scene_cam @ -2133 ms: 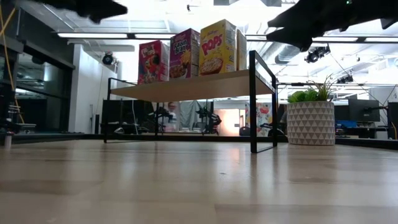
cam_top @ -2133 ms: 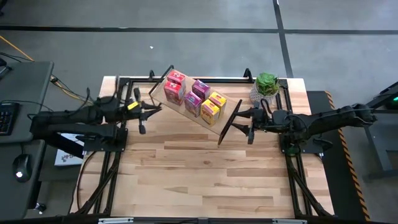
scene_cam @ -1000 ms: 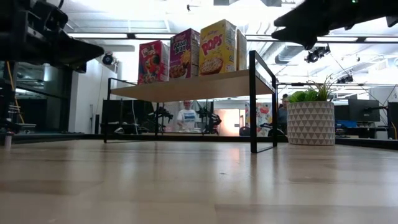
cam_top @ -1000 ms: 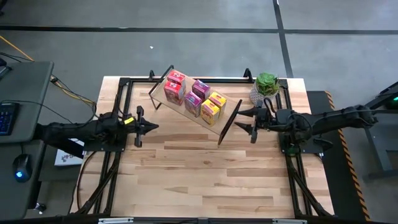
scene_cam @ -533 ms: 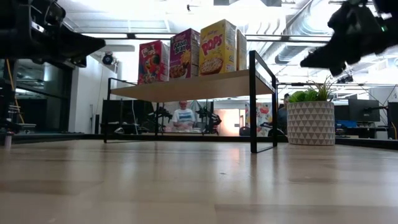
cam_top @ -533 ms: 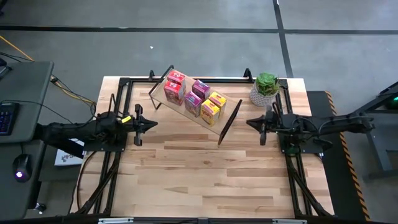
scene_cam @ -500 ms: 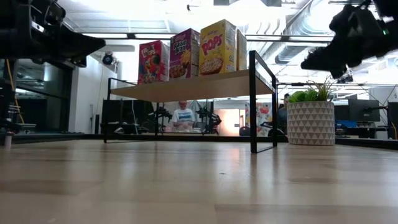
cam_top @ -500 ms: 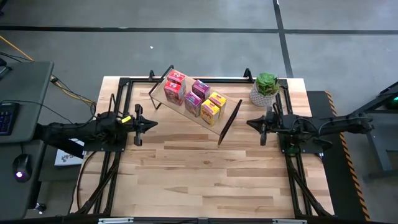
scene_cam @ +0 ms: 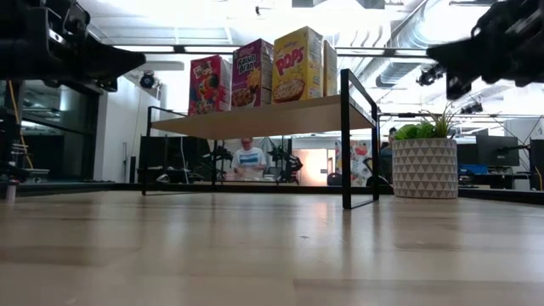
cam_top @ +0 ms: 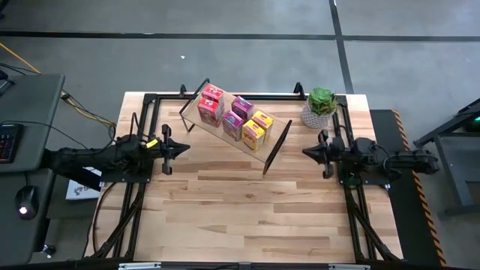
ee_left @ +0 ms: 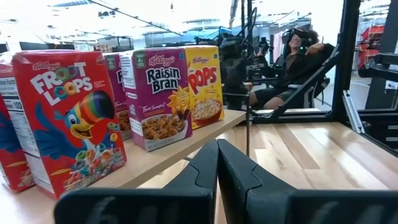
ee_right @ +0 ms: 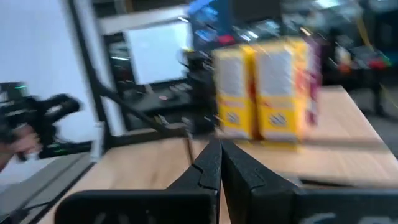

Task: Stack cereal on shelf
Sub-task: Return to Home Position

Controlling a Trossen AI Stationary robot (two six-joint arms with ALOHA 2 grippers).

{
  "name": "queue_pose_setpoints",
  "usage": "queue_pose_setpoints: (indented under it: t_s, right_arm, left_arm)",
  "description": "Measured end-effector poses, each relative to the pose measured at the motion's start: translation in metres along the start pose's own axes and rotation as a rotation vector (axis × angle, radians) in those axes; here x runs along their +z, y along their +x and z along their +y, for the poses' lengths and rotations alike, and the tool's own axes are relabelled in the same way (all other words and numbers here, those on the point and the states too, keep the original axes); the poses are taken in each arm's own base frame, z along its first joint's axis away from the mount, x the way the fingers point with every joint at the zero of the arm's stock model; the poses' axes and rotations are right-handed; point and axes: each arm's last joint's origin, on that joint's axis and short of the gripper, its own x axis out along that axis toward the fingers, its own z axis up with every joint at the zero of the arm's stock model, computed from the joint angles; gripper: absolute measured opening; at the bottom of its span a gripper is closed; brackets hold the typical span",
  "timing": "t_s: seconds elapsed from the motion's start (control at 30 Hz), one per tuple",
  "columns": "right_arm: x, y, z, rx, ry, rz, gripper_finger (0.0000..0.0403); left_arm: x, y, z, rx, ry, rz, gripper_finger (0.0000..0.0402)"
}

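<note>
Several cereal boxes stand upright on their bottoms on the shelf (cam_top: 265, 152), which lies slantwise at the table's far middle: red (cam_top: 211, 105), pink (cam_top: 237, 116) and yellow (cam_top: 257, 128). The low view shows them in a row atop the plank (scene_cam: 255, 119). My left gripper (cam_top: 186, 148) hovers shut near the table's left edge, pointing at the shelf, with the red box (ee_left: 68, 118) close in its wrist view. My right gripper (cam_top: 305, 151) hovers shut to the right of the shelf's black end frame (cam_top: 276, 146). Neither touches anything.
A potted green plant (cam_top: 321, 105) in a white pot stands at the far right corner, just beyond my right arm. Black frame rails (cam_top: 142, 127) run along the table's sides. Bare wood lies toward the near edge. A person (scene_cam: 249, 160) shows in the room behind.
My right gripper has drawn back from the shelf's end frame toward the table's right edge and has shut. The boxes and the shelf have stayed where they were.
</note>
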Motion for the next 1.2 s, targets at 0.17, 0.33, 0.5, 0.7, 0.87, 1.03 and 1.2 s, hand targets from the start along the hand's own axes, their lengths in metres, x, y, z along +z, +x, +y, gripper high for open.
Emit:
queue_pose_setpoints:
  t_s: [0.17, 0.33, 0.5, 0.7, 0.87, 1.03, 1.2]
  right_arm:
    - [0.000, 0.000, 0.002, 0.079, -0.141, 0.004, 0.0002]
    - [-0.015, -0.001, 0.000, 0.064, -0.117, 0.160, 0.0001]
    - [-0.018, 0.001, -0.001, 0.039, -0.118, 0.196, 0.0000]
    - [-0.020, 0.002, -0.005, -0.103, 0.060, 0.208, 0.0000]
    - [-0.021, 0.003, -0.005, -0.098, 0.116, 0.210, 0.0000]
    - [-0.021, 0.003, -0.005, -0.094, 0.099, 0.214, 0.0000]
    - [-0.021, 0.003, -0.005, -0.094, 0.107, 0.215, 0.0000]
  left_arm:
    - [0.000, 0.000, 0.000, 0.000, 0.000, 0.000, 0.0000]
    - [0.000, 0.000, 0.000, 0.000, 0.000, 0.000, 0.0000]
    - [0.000, 0.000, 0.000, 0.000, 0.000, 0.000, 0.0000]
    - [0.000, 0.000, 0.000, -0.001, 0.000, 0.003, 0.0000]
    - [-0.001, -0.001, 0.000, -0.002, 0.000, 0.010, 0.0000]
    - [-0.008, -0.005, -0.001, -0.009, 0.004, 0.078, 0.0000]
    - [-0.008, -0.006, -0.001, -0.030, 0.003, 0.074, 0.0000]
